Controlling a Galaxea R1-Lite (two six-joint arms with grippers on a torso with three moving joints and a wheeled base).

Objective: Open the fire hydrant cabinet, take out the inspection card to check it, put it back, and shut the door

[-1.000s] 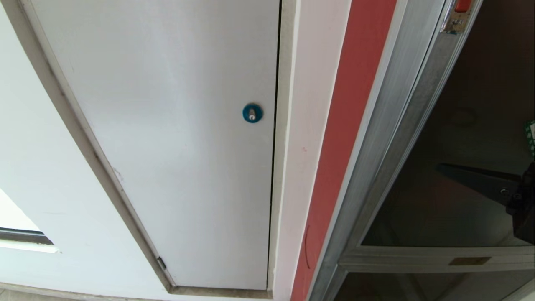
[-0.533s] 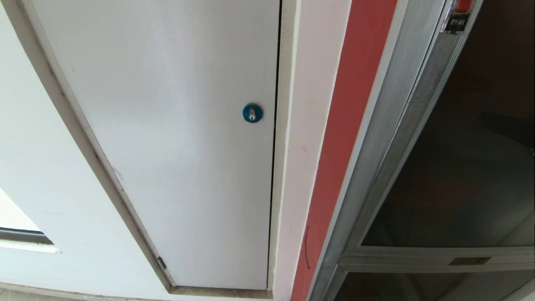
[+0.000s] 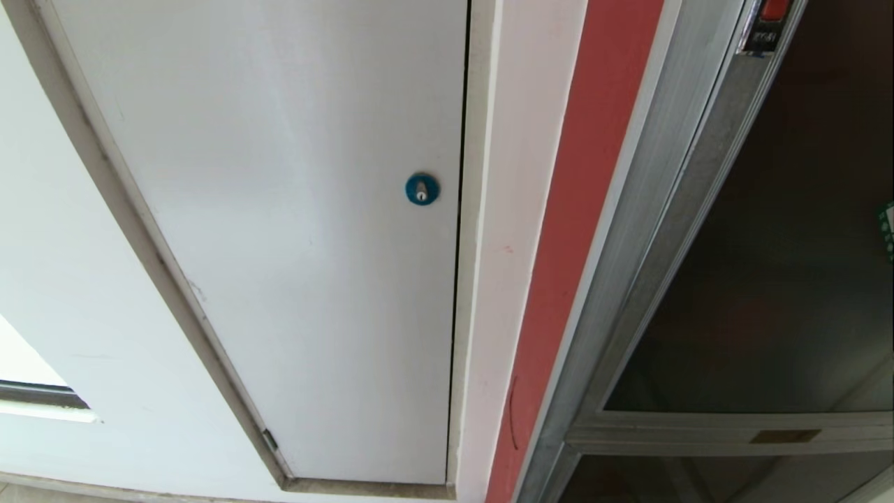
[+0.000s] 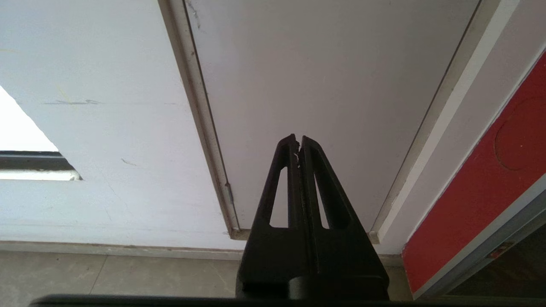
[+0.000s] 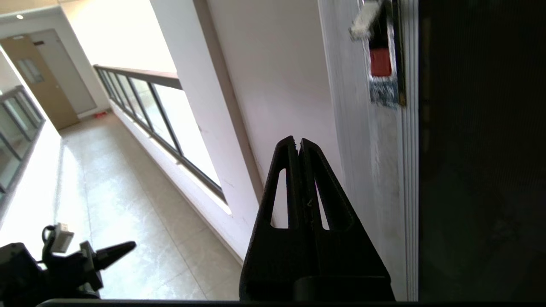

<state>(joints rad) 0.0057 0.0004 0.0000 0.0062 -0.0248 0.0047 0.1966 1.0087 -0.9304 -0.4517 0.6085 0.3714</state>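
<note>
Now, with the door of the fire hydrant cabinet apparently shut at the head view's right, the right claw, fingers pressed together and empty, should reach the red latch tab squarely, pressing gently without skidding onto glass

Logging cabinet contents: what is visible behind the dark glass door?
Nothing clear: the door looks shut, its tinted glass showing only darkness and faint reflections. A green sticker sits on it; any card or hose behind stays hidden.

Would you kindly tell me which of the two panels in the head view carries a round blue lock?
The plain white panel on the left; the dark glass door has a red latch tab instead.
</note>
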